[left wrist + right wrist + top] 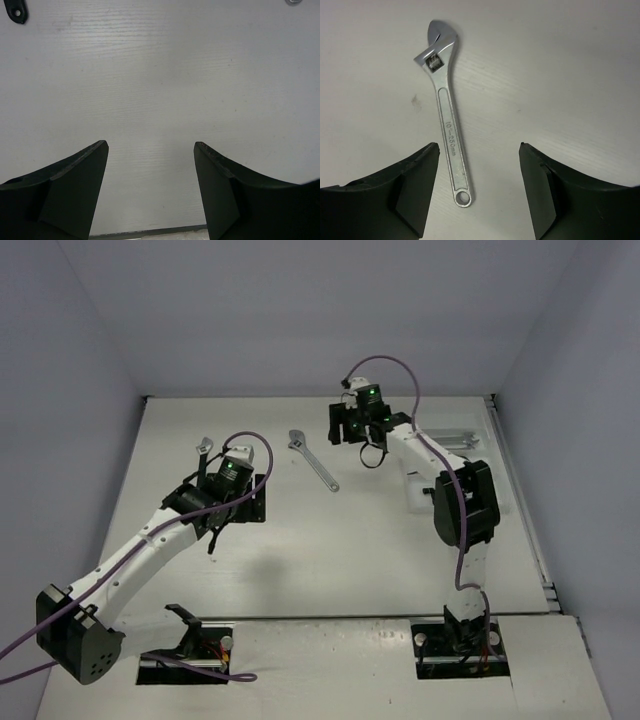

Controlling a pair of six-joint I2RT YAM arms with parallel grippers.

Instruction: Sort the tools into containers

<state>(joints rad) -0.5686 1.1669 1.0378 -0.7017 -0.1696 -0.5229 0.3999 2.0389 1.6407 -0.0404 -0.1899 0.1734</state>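
Rear overhead, wrists close downward, wrench (313,462) shared

This looks like a robotics lab, set up as a closed test cell. A white table (330,570) is boxed in by plain pale walls (300,320). A left arm (150,543) and a right arm (462,502) are bolted at its near edge, trailing purple cables (246,435).

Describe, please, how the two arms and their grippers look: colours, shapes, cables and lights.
Both arms have white links and black joint housings. The left arm and the right arm each carry a looping purple cable and a small green light near the wrist. The left gripper and right gripper have matte black, wedge-shaped fingers.
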